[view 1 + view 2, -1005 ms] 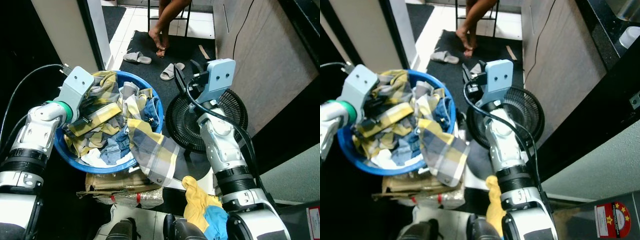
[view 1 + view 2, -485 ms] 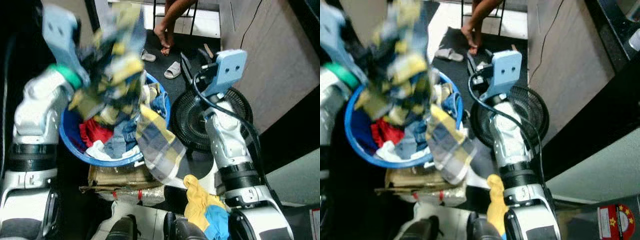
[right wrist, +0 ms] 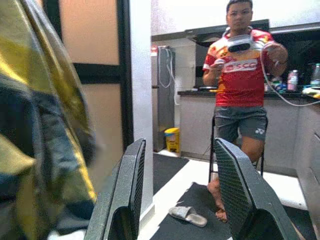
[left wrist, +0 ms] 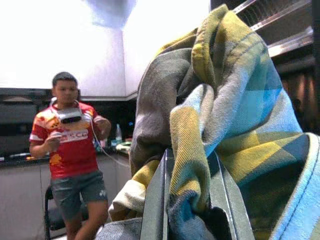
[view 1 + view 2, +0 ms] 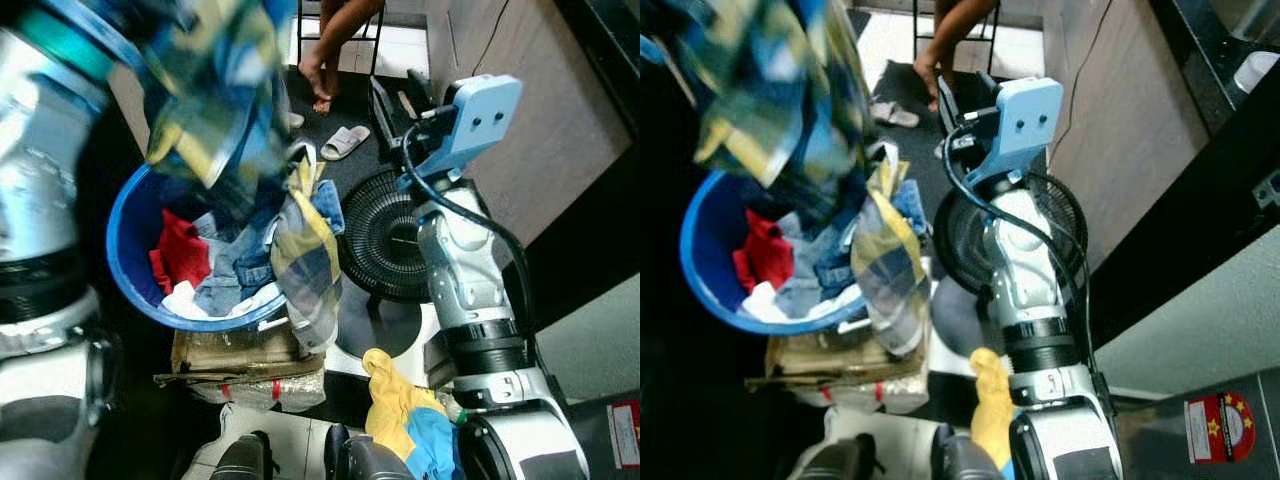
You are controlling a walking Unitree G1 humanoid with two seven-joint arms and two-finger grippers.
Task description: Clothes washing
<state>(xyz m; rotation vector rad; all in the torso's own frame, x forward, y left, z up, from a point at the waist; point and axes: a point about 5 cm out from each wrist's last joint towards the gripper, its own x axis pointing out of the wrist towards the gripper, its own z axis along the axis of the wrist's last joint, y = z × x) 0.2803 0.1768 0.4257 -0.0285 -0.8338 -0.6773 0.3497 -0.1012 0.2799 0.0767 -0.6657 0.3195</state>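
Note:
A blue laundry basket point(image 5: 140, 300) holds a red garment point(image 5: 180, 255), jeans and other clothes. My left arm point(image 5: 45, 120) is raised high over it, and a yellow, blue and grey plaid shirt point(image 5: 215, 90) hangs blurred from it above the basket. In the left wrist view my left gripper point(image 4: 191, 165) is shut on that plaid shirt point(image 4: 220, 115). A second plaid shirt point(image 5: 305, 250) droops over the basket's right rim. My right gripper point(image 5: 400, 95) is held up to the right of the basket, open with nothing between its fingers point(image 3: 127, 190).
A black floor fan point(image 5: 385, 240) lies right of the basket. A cardboard box point(image 5: 240, 360) sits under the basket, a yellow and blue cloth point(image 5: 400, 415) near my feet. Slippers point(image 5: 345, 142) and a person's legs point(image 5: 335, 50) are ahead. A wooden cabinet point(image 5: 540, 130) stands at right.
My left arm has lifted the plaid shirt out of the basket and high up, uncovering the red garment. The right gripper has risen slightly and stays open.

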